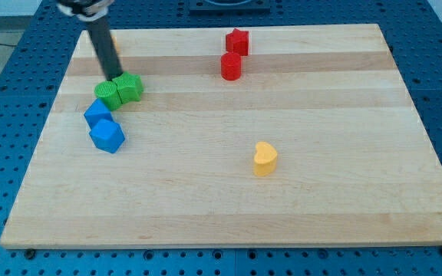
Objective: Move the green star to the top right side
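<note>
Two green blocks sit touching at the view's upper left. The left one (109,96) looks round like a cylinder and the right one (130,87) looks like a star, though the shapes are hard to make out. My dark rod comes down from the view's top left. My tip (114,78) rests at the top edge of the green pair, right where the two meet, and seems to touch them.
Two blue blocks (97,113) (107,136) lie just below the green pair, the upper one touching the left green block. A red star (237,41) and a red cylinder (231,67) sit at top centre. A yellow heart (265,159) sits right of centre on the wooden board (344,115).
</note>
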Robot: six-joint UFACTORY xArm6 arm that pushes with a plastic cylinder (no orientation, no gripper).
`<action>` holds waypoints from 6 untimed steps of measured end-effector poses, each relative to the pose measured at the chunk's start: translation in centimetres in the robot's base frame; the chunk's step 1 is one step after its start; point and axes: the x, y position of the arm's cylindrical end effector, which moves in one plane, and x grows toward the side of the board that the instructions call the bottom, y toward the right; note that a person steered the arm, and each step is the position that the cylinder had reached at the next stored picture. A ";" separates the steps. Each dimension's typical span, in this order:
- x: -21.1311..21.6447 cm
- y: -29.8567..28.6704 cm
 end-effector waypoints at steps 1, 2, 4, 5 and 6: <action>2.2 1.9; 1.6 8.0; -1.1 7.1; -0.7 11.5; 1.7 18.1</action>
